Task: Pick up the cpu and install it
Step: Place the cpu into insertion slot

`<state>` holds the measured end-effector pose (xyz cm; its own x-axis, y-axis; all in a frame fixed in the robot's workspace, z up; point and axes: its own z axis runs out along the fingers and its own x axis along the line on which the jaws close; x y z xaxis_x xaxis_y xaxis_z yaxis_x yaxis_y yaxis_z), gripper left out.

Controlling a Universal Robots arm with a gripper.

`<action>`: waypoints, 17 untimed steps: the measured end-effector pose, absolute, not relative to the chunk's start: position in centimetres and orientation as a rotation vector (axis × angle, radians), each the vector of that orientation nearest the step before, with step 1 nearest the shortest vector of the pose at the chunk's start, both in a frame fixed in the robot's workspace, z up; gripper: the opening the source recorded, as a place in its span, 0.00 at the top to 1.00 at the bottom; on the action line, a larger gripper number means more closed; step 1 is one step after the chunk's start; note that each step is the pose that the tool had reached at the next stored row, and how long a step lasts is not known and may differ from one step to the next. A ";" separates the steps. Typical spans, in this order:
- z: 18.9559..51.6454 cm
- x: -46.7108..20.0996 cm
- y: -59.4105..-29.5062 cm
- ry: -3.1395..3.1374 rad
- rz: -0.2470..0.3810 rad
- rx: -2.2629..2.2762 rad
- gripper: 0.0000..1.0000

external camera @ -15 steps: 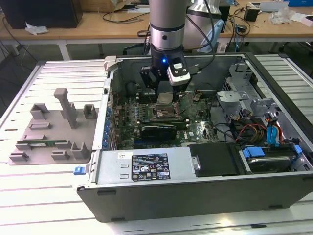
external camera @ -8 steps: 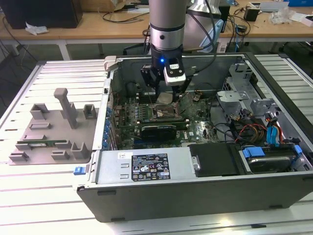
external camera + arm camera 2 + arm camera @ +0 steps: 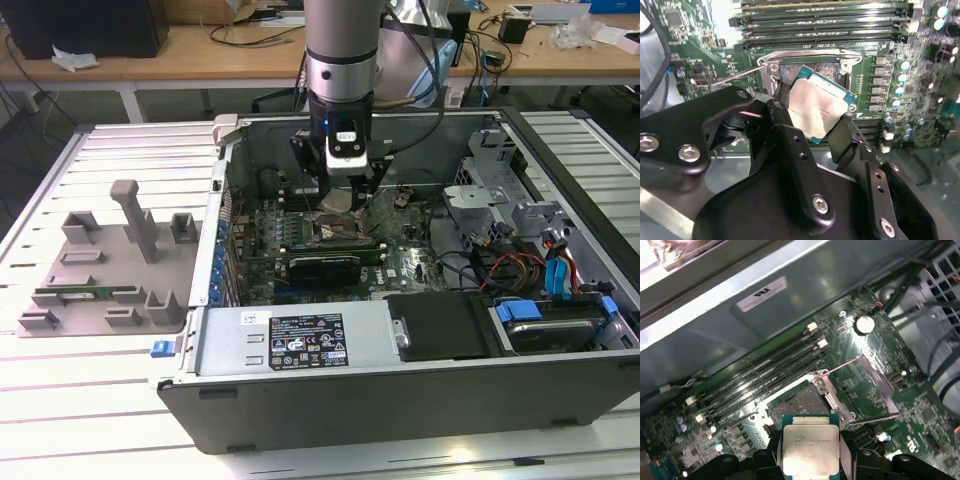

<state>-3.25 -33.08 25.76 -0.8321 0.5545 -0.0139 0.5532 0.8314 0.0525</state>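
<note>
The gripper is clamped on the cpu, with its two black fingers pressing against opposite edges of the chip. The cpu is a small flat square with a silvery-grey metal top, some faint print on it, and a thin blue-green border around the rim. In the second wrist view it sits slightly tilted. It hangs just above the open socket on the green motherboard, inside the computer case, not yet seated.
</note>
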 end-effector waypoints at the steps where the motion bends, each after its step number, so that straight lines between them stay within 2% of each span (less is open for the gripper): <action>1: 25.8 -3.2 -33.1 2.961 0.071 0.957 0.45; 17: 25.7 -3.2 -33.1 2.743 0.062 1.452 0.45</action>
